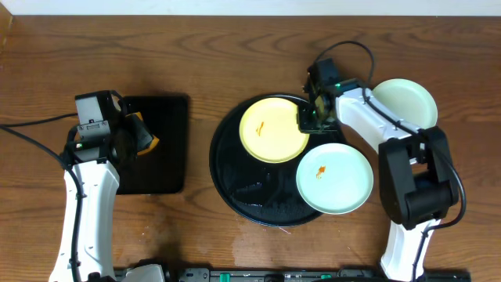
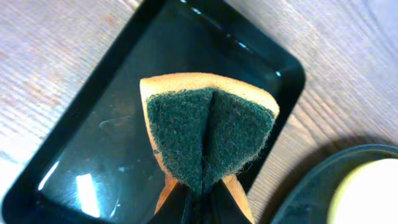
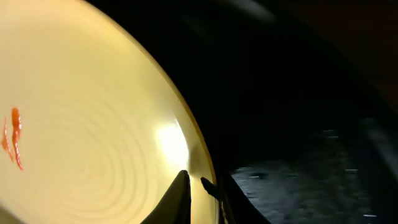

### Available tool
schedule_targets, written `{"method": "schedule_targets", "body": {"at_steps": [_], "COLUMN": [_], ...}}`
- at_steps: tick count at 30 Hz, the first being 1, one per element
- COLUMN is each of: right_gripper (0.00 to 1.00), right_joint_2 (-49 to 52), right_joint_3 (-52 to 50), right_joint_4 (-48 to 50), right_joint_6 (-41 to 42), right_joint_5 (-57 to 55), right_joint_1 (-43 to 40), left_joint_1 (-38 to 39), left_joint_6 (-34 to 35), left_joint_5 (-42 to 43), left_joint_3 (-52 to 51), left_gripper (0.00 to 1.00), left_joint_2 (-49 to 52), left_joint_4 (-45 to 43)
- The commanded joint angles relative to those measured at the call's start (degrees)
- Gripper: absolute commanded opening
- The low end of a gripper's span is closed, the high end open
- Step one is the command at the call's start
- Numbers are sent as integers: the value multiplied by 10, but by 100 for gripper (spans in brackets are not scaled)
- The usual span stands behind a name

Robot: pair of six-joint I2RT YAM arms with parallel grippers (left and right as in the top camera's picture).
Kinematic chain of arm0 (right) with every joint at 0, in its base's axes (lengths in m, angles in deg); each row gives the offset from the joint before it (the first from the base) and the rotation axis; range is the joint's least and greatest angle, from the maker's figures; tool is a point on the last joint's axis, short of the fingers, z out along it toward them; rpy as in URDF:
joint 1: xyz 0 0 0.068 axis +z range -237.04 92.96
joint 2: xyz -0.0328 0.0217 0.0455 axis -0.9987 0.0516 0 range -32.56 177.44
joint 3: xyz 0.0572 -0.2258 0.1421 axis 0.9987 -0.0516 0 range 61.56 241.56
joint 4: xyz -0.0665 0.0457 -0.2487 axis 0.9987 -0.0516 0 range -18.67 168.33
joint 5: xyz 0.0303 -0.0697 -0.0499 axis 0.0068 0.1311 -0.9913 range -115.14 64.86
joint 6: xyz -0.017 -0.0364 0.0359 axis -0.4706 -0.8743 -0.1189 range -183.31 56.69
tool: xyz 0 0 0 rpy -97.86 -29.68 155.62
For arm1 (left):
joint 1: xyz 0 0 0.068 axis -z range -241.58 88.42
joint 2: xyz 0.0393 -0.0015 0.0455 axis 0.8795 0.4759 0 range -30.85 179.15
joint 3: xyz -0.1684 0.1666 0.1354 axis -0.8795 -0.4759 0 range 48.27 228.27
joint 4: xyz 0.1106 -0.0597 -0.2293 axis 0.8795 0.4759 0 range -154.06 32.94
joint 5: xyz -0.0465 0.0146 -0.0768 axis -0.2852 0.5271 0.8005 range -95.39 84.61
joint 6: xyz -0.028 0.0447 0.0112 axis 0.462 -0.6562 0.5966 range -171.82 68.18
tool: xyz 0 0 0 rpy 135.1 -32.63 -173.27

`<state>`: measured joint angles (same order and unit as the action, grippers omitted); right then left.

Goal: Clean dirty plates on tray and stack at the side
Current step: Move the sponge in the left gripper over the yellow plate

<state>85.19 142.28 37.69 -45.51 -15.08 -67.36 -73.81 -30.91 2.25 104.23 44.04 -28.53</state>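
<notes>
Overhead view: the right gripper (image 1: 310,119) is sitting at the right edge of the yellow plate (image 1: 270,133), in the upper half of the round tray (image 1: 241,188). On the right wrist view the fingertips (image 3: 180,194) are straddling the plate's rim with only a narrow gap, so it is looking like a pinch on the rim.

The left gripper (image 1: 129,137) is clamping a folded sponge (image 2: 208,134), green scouring face toward the gripper. It is hovering over the rectangular tray (image 1: 160,176) at frame left, well apart from the plates.

My read on the step: securing the yellow plate for wiping. Its orange smear (image 1: 262,128) is showing left of centre, not yet wiped.

The next move is calling for two things:
- the right arm steadying or lifting the plate without dragging it into its neighbour
- the left arm bringing the sponge across onto the smear

Containers:
- The round tray is holding two plates. The yellow one is at upper left. The mint plate (image 1: 338,186) is at lower right, touching or nearly touching the yellow one and overhanging the tray rim. It is carrying its own orange mark (image 1: 321,172).
- The rectangular tray is holding nothing visible, with the sponge above it.
- The third plate (image 1: 407,102) is lying on the table (image 1: 196,47) at upper right, off the tray, with no smear visible. Probably already done.
</notes>
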Motion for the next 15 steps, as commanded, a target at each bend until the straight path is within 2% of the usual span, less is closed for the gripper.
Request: {"method": "schedule_targets", "body": {"at_steps": [1, 6, 7, 8, 9, 12, 15], "right_gripper": [13, 7, 9, 21, 25, 25, 20], "right_joint_2": [4, 5, 7, 11, 15, 31, 41], "right_joint_3": [-4, -4, -4, -4, -4, -4, -4], "right_joint_4": [1, 4, 4, 4, 4, 5, 6], "right_joint_6": [2, 2, 2, 2, 2, 21, 30], "right_joint_5": [-10, -13, -16, -19, -23, -26, -15], "right_joint_1": [40, 67, 71, 75, 76, 76, 72], "left_joint_1": [-2, -2, -2, -2, -2, -2, -2], "left_joint_6": [-28, -61, -61, -61, -61, -61, -61], "left_joint_5": [66, 168, 175, 179, 179, 179, 179], "left_joint_3": [-3, -3, -3, -3, -3, -3, -3], "left_gripper": [7, 8, 7, 8, 8, 8, 8], "left_joint_2": [3, 3, 3, 3, 3, 3, 3], "left_joint_4": [-13, -24, -24, -24, -24, -24, -24]}}
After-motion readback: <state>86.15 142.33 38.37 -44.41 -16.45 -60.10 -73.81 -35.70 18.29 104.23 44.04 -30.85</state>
